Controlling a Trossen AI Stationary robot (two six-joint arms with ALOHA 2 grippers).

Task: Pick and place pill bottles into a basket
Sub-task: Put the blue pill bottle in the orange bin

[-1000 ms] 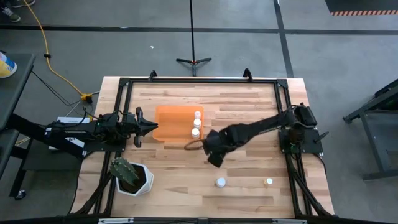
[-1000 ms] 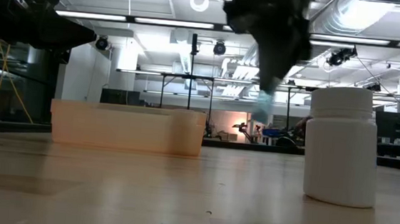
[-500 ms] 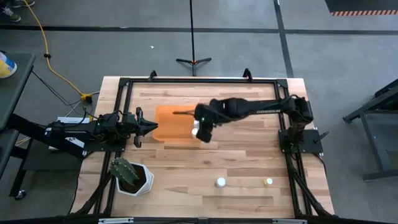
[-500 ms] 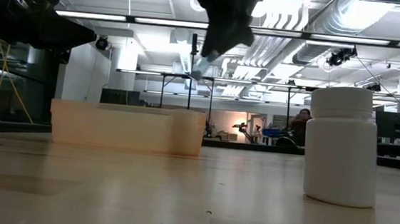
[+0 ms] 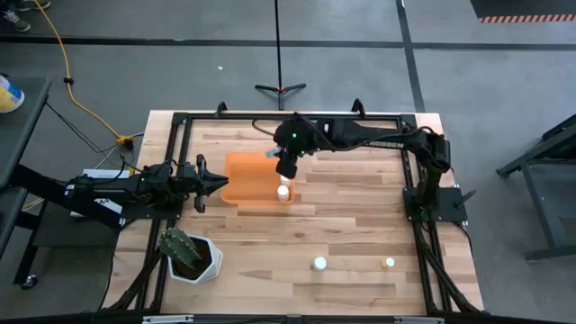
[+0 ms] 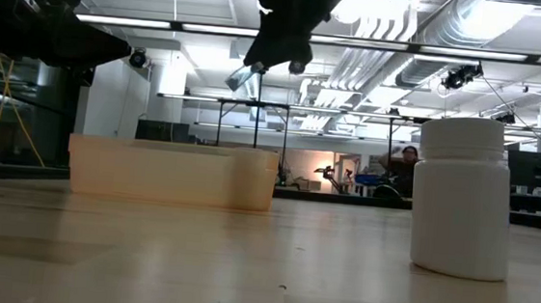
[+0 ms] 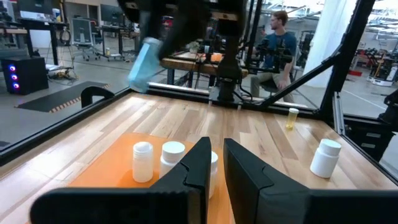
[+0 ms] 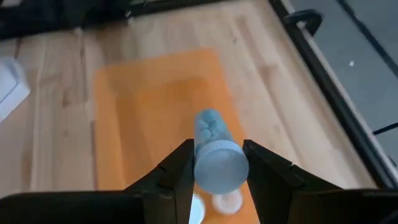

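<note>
My right gripper [image 5: 284, 163] hovers above the far right part of the orange basket [image 5: 245, 176] and is shut on a pale blue translucent pill bottle [image 8: 214, 149]; the bottle also shows in the low view [image 6: 244, 75]. Three white bottles [image 7: 143, 162] stand upright in the basket's right end. A white bottle [image 5: 319, 264] and a yellowish one [image 5: 389, 264] stand on the table near its front edge. My left gripper [image 7: 216, 163] is shut and empty, level, at the basket's left side. My right gripper pinches the blue bottle between its two fingers [image 8: 179, 169] at the cap end [image 8: 221, 167]. The bottle lies along the fingers and sticks out past their tips. The fingers slant down toward the table's left. The bottle is tilted and clear above the basket.
A white angular pot with a green cactus [image 5: 187, 255] stands at the front left. A black frame [image 5: 180, 121] runs round the table's edges. A person sits in the room beyond the table [image 7: 278, 38].
My right gripper has gone from the table's middle toward the far edge and the left and has risen, carrying the blue bottle; it now stands over the basket's far right part. The bottle stays in the hold, clear of everything.
</note>
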